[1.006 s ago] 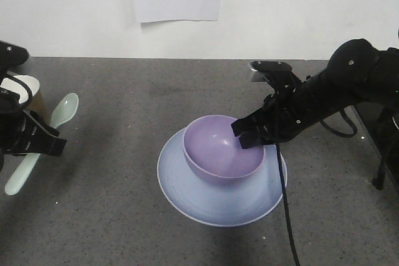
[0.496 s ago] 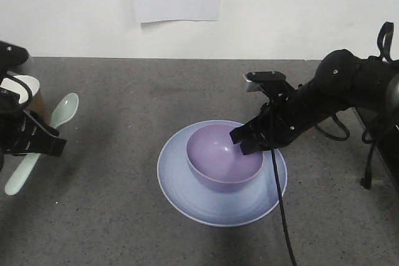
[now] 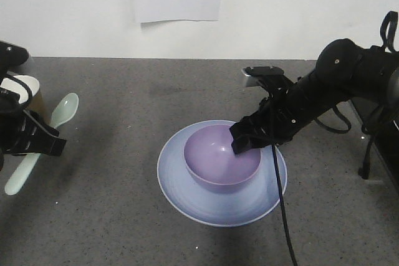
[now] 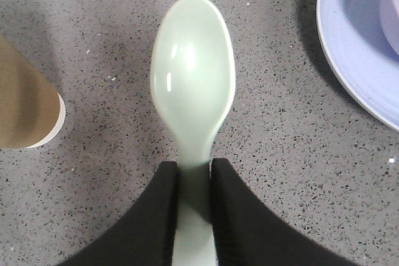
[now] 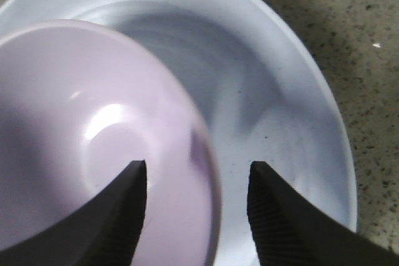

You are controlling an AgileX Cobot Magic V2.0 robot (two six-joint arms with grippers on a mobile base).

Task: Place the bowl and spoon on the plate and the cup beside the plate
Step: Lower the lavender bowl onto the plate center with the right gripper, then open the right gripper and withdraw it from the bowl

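The purple bowl (image 3: 218, 154) sits on the pale blue plate (image 3: 187, 194), on the grey table (image 3: 124, 104). The right gripper (image 3: 243, 141) hangs at the bowl's edge with its jaws spread wide. One finger is inside the bowl and one is outside, above the plate, with the rim between them. Over on the left, the left gripper (image 4: 194, 172) pinches the handle of the green spoon (image 4: 193, 85), well apart from the plate. The brown cup (image 4: 25, 101) stands near the spoon.
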